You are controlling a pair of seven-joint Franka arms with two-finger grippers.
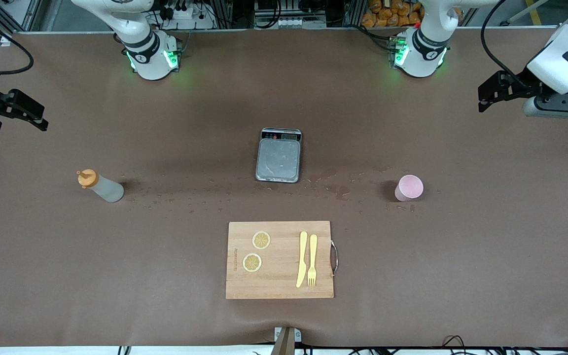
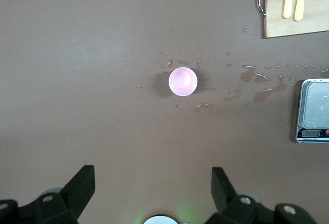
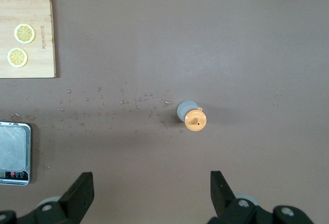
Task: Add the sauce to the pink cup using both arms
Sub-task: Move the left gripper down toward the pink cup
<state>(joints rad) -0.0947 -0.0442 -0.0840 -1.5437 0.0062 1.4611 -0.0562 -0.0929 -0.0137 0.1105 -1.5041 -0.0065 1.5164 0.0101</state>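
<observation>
Left gripper [image 2: 152,190] wide, up over the bench [image 1: 461,256] above pink cup [image 1: 408,187] — right gripper [image 3: 151,193] wide above sauce bottle [image 1: 100,187].

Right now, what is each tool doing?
Left tool: open, empty, over the pink cup.
Right tool: open, empty, over the sauce bottle.

Brown table [image 1: 461,276]: bottle [image 1: 101,187], scale [image 1: 278,156], cup [image 1: 408,188], board [image 1: 279,260]

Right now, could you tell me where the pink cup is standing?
The pink cup stands upright on the table toward the left arm's end, beside the scale and apart from it, with spilled droplets between them.
</observation>
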